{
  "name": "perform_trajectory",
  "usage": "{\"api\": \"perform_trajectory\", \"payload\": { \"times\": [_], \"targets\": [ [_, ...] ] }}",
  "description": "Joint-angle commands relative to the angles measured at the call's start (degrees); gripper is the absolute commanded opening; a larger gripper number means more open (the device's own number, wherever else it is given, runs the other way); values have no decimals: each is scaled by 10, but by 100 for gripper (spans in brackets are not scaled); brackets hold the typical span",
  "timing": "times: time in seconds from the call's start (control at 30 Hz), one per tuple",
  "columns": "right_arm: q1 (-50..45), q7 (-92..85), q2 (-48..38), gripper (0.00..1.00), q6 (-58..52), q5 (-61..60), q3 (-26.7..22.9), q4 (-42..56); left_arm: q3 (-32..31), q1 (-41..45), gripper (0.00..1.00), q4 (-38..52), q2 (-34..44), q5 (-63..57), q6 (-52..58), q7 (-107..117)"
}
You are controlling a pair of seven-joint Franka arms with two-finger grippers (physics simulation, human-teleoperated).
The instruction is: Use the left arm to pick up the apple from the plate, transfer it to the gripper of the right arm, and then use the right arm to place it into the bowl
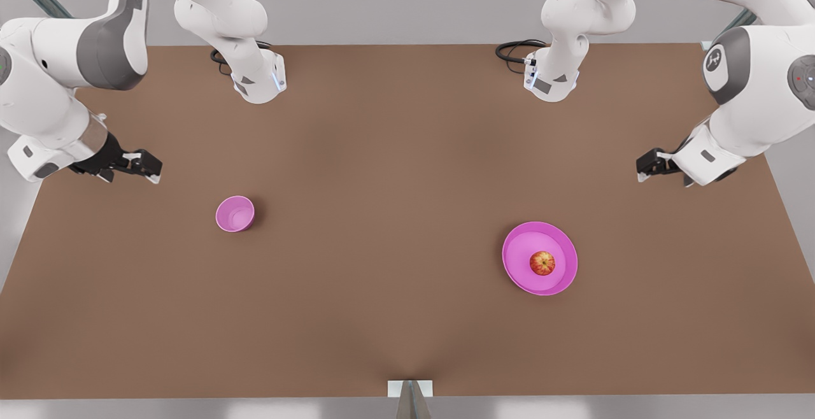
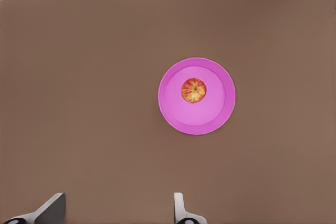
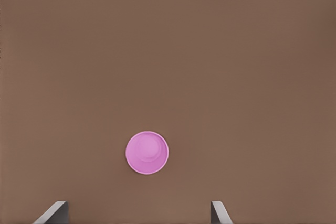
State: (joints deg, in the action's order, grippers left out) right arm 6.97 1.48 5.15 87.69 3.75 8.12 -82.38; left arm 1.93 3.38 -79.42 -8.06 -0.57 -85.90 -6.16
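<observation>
A small red-and-yellow apple (image 1: 542,263) (image 2: 193,90) lies in the wide pink plate (image 1: 519,247) (image 2: 215,119) on the front view's right. The small deep pink bowl (image 1: 235,213) (image 3: 147,152) stands on the front view's left with nothing in it. My left gripper (image 1: 644,167) (image 2: 115,208) hovers above the table at the front view's right edge, behind and to the side of the plate, open and holding nothing. My right gripper (image 1: 151,167) (image 3: 137,211) hangs open near the front view's left edge, behind the bowl and apart from it.
The brown table (image 1: 382,215) spreads wide between bowl and plate. Both arm bases (image 1: 260,81) (image 1: 551,78) with black cables stand at the back edge. A small grey mount (image 1: 411,393) sits at the middle of the front edge.
</observation>
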Motion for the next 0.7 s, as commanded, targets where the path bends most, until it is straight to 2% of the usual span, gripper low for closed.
{"api": "perform_trajectory", "payload": {
  "times": [0.0, 0.1, 0.17, 0.2, 0.33, 0.5, 0.6, 0.67],
  "targets": [
    [2, 5, 0, 100, 12, -1, 1, 0, 0, 0, 100, 1, 1, 1, -28, 7],
    [2, 5, 0, 100, 12, -1, 1, 0, -3, 14, 100, -3, -24, 4, -49, 7],
    [3, 5, 1, 100, 12, -1, 1, 1, -3, 29, 100, -70, -44, 32, -160, 39],
    [3, 5, 1, 100, 13, -1, 0, 1, -2, 63, 100, -107, -54, 30, -219, 89],
    [5, 6, 6, 100, 17, -1, -3, 1, -2, 84, 100, -125, -170, 15, -358, 152],
    [5, 5, 9, 100, 14, -1, -4, 2, -2, 87, 100, -125, -248, 18, -449, 153],
    [4, 4, 10, 100, 12, -1, -4, 1, -3, 100, 100, -144, -256, 19, -465, 172],
    [4, 4, 10, 100, 12, -1, -4, 0, -3, 104, 100, -192, -253, 19, -505, 193]
  ]
}}
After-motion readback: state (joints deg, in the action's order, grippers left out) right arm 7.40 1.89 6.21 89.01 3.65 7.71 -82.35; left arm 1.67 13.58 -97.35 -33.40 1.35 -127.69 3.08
